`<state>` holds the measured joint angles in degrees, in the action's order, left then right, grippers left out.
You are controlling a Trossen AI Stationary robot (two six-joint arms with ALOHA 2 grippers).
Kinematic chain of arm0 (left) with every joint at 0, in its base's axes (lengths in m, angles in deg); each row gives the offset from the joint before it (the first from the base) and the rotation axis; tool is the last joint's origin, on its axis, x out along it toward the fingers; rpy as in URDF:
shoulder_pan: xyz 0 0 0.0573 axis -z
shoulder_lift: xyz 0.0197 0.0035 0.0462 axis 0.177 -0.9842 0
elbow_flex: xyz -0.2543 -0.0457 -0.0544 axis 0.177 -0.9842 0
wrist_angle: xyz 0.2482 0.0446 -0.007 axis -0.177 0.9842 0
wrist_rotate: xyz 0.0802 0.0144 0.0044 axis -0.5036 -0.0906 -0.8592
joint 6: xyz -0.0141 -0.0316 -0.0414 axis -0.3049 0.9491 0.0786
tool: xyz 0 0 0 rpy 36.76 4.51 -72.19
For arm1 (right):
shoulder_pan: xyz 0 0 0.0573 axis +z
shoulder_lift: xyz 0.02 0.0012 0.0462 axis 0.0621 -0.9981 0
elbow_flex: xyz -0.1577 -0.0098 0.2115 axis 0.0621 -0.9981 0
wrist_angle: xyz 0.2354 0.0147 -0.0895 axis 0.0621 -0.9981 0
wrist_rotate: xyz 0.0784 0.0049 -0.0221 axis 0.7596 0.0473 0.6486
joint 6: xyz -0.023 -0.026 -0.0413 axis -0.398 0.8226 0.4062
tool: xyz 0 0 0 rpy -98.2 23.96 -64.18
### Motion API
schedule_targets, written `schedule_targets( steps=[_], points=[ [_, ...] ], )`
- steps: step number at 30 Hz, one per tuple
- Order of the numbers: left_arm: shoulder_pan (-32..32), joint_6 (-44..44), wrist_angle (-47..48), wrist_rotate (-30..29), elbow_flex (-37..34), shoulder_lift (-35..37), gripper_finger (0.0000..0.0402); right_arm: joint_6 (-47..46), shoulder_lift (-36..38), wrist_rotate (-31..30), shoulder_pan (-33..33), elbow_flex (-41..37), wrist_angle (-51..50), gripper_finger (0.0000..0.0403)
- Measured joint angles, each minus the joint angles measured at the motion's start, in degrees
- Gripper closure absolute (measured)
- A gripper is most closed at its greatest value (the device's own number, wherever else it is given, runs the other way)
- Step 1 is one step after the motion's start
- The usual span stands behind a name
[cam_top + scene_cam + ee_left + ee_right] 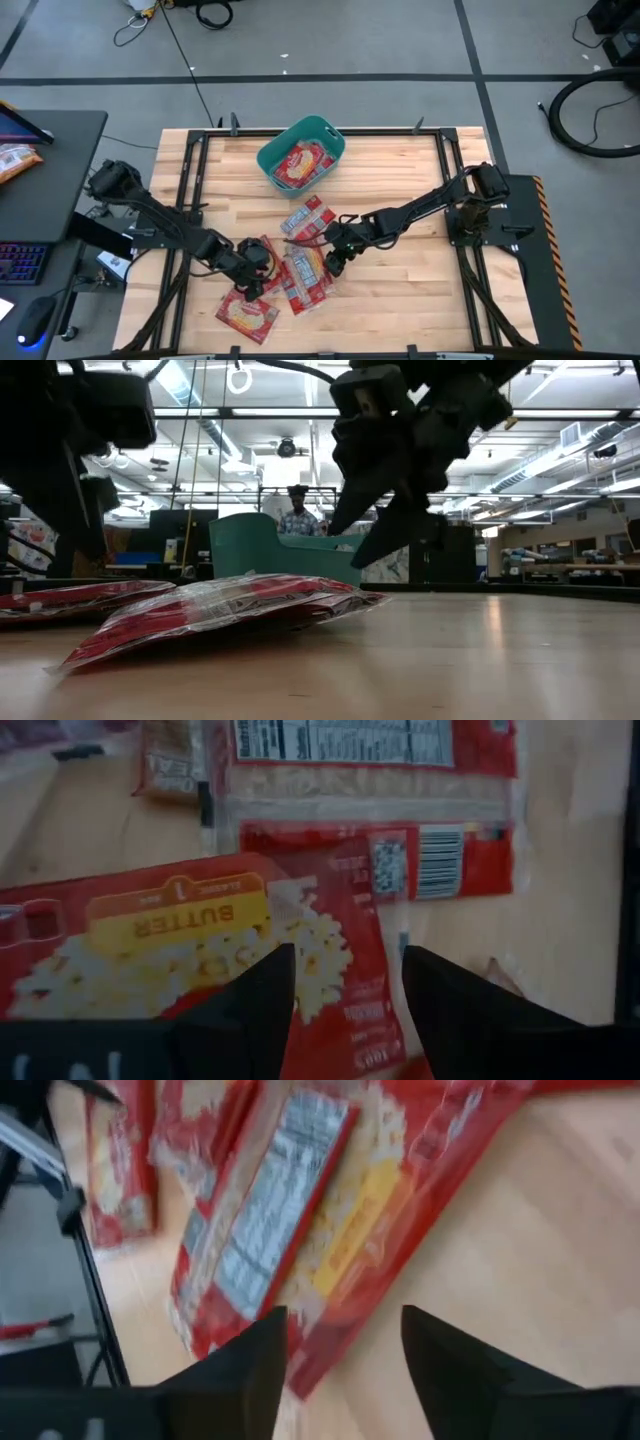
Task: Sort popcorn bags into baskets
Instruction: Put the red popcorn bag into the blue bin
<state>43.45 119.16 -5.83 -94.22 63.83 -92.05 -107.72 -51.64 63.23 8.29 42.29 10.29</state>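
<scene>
I inspected the labels first. In the left wrist view, the bag [190,960] under the left gripper [345,985] carried a yellow panel reading "BUTTER", seen inverted, over a picture of popped corn. Beyond it lay a second bag [375,790] back-side up, showing a nutrition table and a barcode; I could not read the small print. In the right wrist view a bag [290,1230] showed another nutrition table beside a yellow panel, blurred past reading. I saw no brand name anywhere.

From the high view, the tub [301,152] sat at the table's 12 o'clock, with at least one bag [298,161] inside. The loose bags lay clustered toward 6 o'clock: one [307,218] near centre, a stack [305,274] below it, and one [247,312] at 7 o'clock by the edge.

The left gripper [262,275] stood over the cluster's 9 o'clock side, fingers closed on a bag. The right gripper [335,258] stood at the cluster's 3 o'clock side, fingers apart and empty, over a bag's edge.

The table [400,290] was pale wood planking in a black frame, on a grey floor. The low view showed a workshop with strip lights, and a person [297,515] standing behind the tub.
</scene>
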Motion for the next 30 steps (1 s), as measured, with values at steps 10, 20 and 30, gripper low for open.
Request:
schedule_targets(
  steps=[10,20,30],
  points=[
    [-0.01,1.34,-8.37,-0.05,0.11,-8.7,0.0212,-0.27,-4.0,1.07,-1.26,-0.85,5.65,0.0157],
    [-0.68,1.5,-9.56,0.11,0.2,-10.6,0.0212,-0.87,-11.47,2.31,-1.24,5.12,7.95,0.0188],
    [-0.96,2.7,-9.79,0.94,0.09,-10.18,0.0212,3.21,-11.65,4.76,-1.8,6.42,7.89,0.0324]
  ],
)
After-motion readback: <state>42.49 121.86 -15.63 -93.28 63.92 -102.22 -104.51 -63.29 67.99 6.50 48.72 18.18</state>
